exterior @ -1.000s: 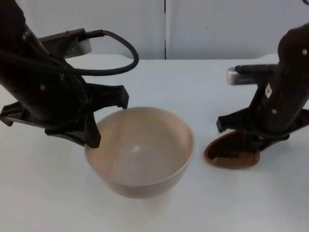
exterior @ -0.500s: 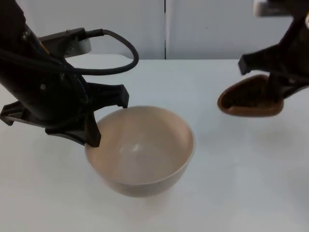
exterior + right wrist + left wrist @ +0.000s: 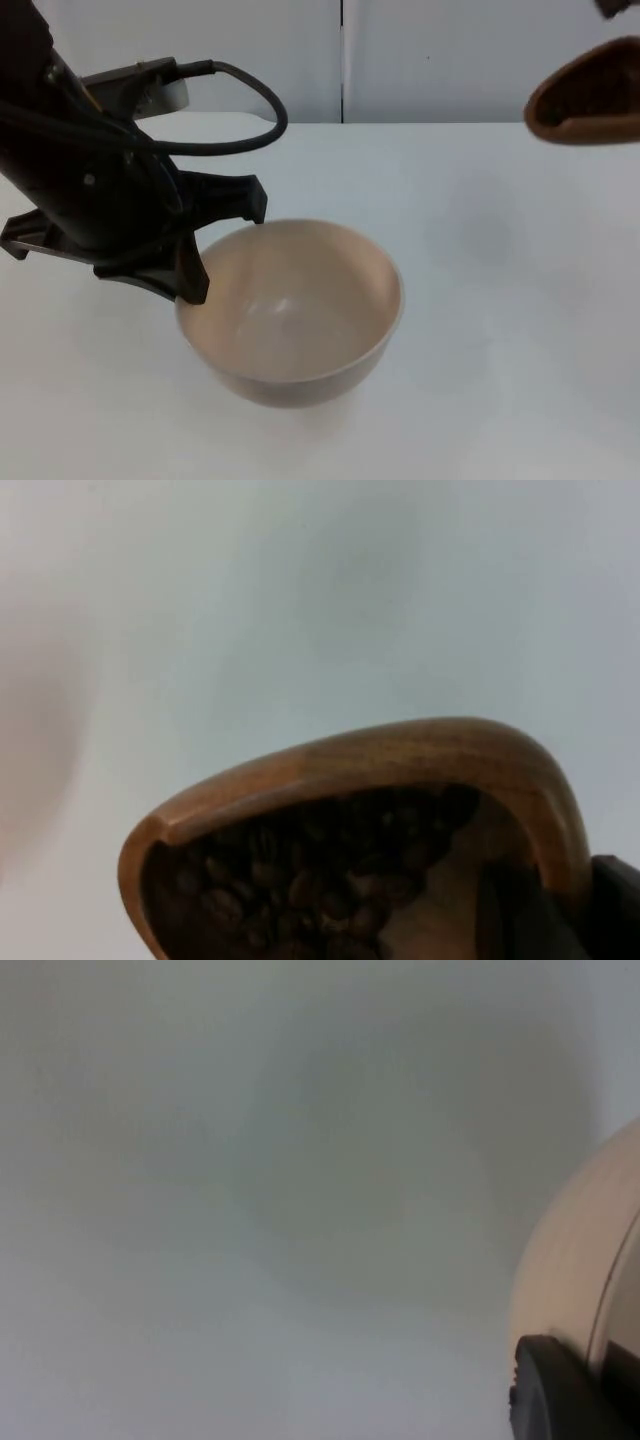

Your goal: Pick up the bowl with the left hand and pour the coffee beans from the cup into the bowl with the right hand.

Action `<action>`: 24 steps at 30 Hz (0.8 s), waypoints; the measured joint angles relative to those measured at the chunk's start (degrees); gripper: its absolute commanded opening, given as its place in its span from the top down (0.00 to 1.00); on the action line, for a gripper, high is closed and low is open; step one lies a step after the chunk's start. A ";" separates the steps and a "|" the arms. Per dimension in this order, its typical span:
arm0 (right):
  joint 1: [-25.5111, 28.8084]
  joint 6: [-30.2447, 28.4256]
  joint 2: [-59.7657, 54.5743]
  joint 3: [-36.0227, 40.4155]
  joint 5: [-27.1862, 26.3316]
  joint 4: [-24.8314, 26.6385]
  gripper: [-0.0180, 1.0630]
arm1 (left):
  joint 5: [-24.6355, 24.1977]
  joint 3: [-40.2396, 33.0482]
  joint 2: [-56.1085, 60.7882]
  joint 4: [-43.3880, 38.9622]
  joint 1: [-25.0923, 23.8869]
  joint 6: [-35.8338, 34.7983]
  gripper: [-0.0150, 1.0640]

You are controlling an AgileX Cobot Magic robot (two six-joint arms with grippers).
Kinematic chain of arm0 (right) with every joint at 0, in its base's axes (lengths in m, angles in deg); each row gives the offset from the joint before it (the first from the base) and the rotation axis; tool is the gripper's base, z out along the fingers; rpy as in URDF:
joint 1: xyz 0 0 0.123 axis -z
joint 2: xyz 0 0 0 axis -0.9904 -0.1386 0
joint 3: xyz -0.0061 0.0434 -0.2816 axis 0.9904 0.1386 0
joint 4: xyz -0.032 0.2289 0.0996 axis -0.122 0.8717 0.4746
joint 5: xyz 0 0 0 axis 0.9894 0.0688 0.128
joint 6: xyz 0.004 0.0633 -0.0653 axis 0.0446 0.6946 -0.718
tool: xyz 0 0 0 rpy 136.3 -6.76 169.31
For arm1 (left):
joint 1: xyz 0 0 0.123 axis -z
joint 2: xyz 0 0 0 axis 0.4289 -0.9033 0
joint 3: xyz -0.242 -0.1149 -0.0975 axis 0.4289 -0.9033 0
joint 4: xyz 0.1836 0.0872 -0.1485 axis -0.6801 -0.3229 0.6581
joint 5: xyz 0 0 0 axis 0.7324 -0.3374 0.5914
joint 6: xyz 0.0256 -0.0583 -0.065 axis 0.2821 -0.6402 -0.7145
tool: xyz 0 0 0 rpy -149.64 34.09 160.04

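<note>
I see a white table (image 3: 500, 330) running back to a grey wall (image 3: 440, 60) with a dark vertical seam in it. The table top is bare around the bowl and pale in both wrist views.

The bowl (image 3: 292, 310) is cream-coloured, wide and round, and I can see straight down into it: nothing lies inside. It sits at the table's near middle, and from above I cannot tell whether its base touches the table or hangs just over it. My left gripper (image 3: 190, 255) is clamped on the bowl's left rim, one finger outside the wall and one inside, closed down to the thickness of that wall. In the left wrist view the bowl's outer wall (image 3: 585, 1260) curves up beside a black fingertip (image 3: 560, 1395) pressed against it.

The cup (image 3: 588, 92) is brown wood, high in the air at the far right, well apart from the bowl and above the table's back edge. It is tilted with its mouth facing toward the bowl. In the right wrist view I see the cup's rim (image 3: 400, 750) and dark coffee beans (image 3: 320, 870) heaped inside. My right gripper (image 3: 560, 910) has the cup, a black fingertip pinching its wall.
</note>
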 measured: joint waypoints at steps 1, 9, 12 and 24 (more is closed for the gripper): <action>0.00 -0.65 0.13 -0.93 1.20 0.12 0.98 | 0.00 0.00 0.00 0.00 0.00 0.00 0.99; 0.00 -2.69 0.13 -3.30 4.11 0.63 0.98 | 0.00 0.00 0.00 0.00 0.00 0.00 0.99; 0.00 -3.30 0.13 -3.30 4.85 1.27 0.98 | 0.00 0.00 0.00 0.00 0.00 0.00 0.99; -0.13 -3.30 0.01 -3.30 6.14 2.25 0.98 | 0.00 0.00 0.00 0.00 0.00 0.00 0.99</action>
